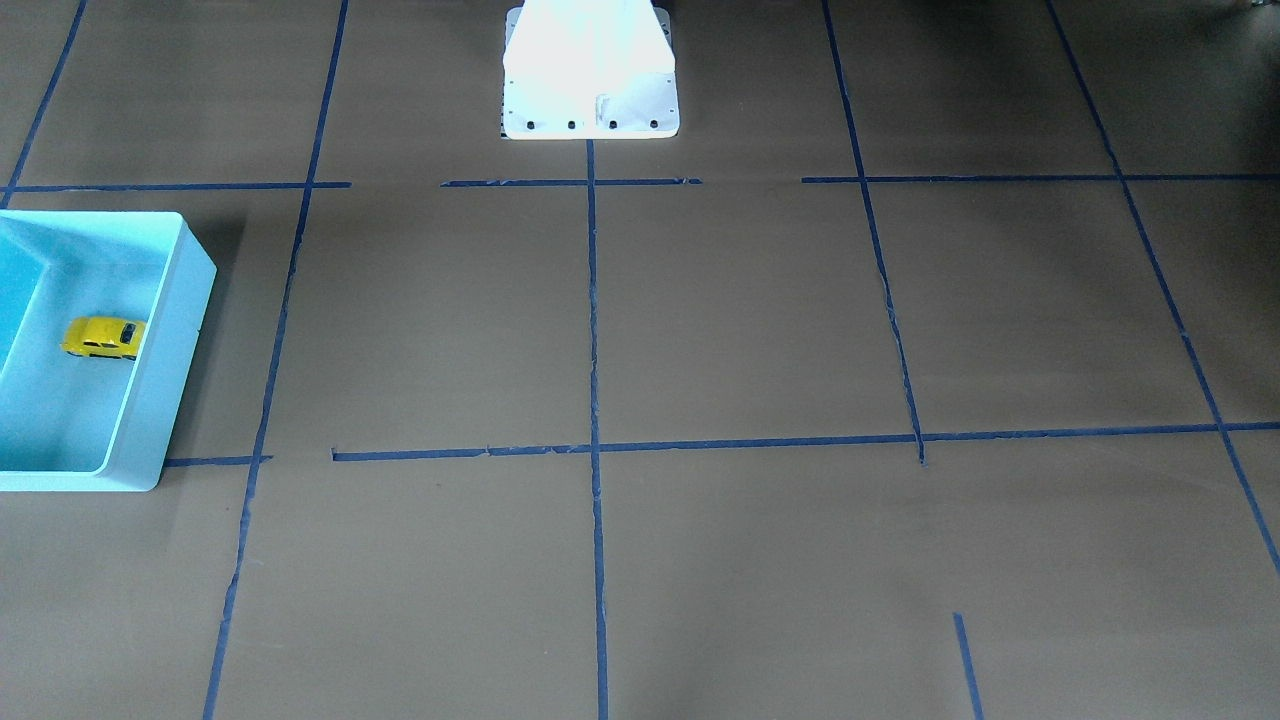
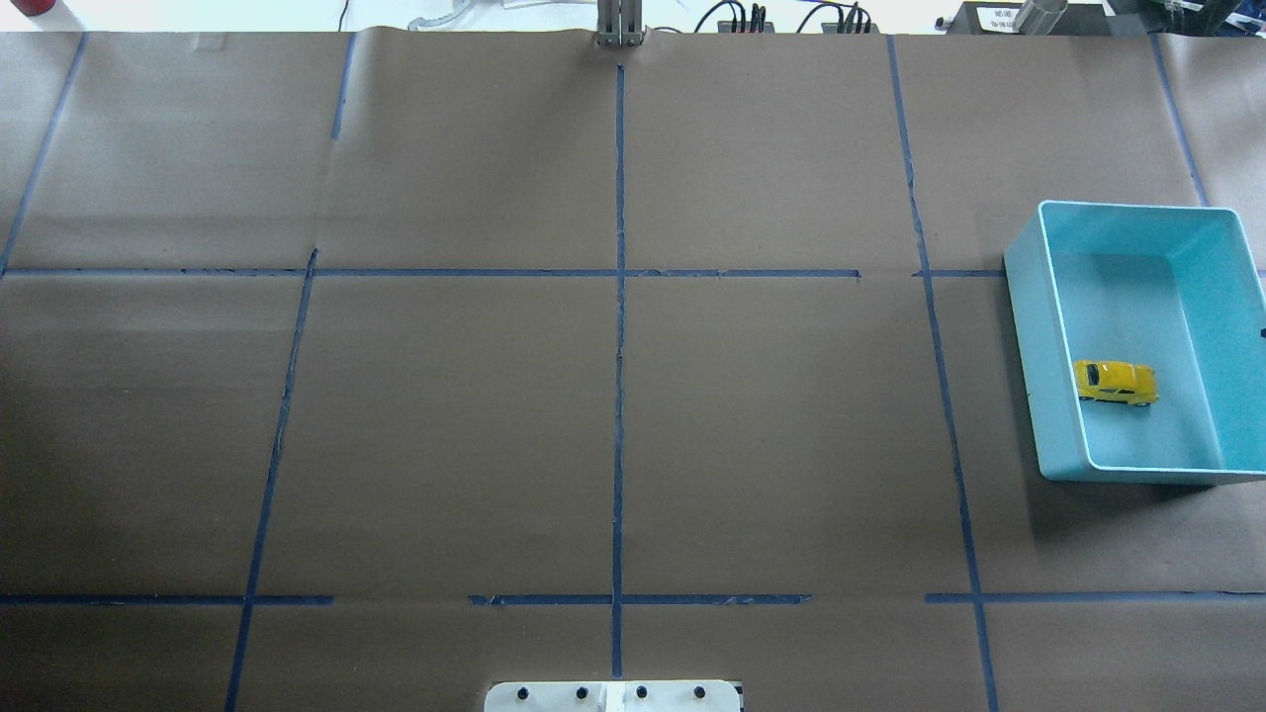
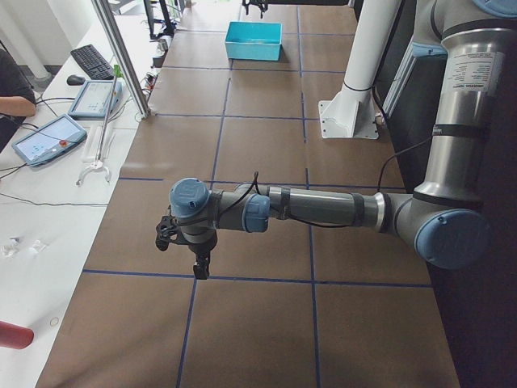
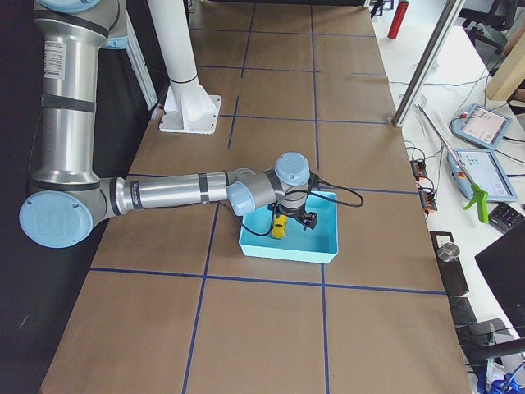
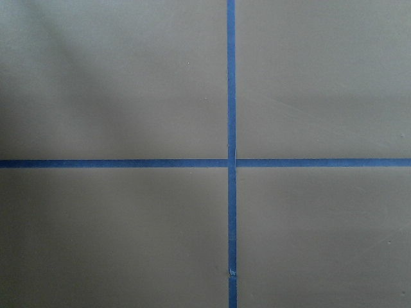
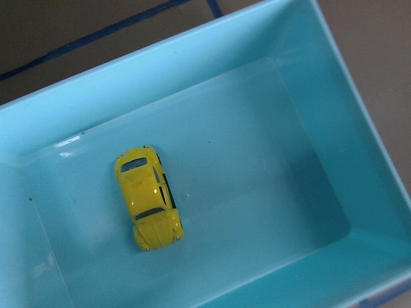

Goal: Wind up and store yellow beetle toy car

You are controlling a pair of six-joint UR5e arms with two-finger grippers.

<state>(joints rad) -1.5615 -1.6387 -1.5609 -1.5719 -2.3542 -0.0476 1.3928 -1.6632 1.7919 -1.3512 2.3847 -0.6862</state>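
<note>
Container: turquoise bin (image 6: pixel 334 115), smooth, rectangular.
Toy: yellow beetle toy car (image 6: pixel 149 199), glossy, rounded, upright on its floor.
Grippers: left gripper (image 3: pixel 199 267), opening cannot be told; right gripper (image 4: pixel 289 223), open.

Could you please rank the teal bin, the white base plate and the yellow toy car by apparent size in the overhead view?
1. teal bin, clearly largest.
2. white base plate, though the frame's bottom edge cuts it off, so only its visible part is ranked.
3. yellow beetle toy car, smallest by far.

Even, fairly bright light; the white robot base (image 1: pixel 590 70) is blown out. The turquoise bin (image 2: pixel 1053 396) casts a soft shadow on the brown counter (image 2: pixel 445 425). Small glare marks its floor in the right wrist view; focus is sharp throughout
</note>
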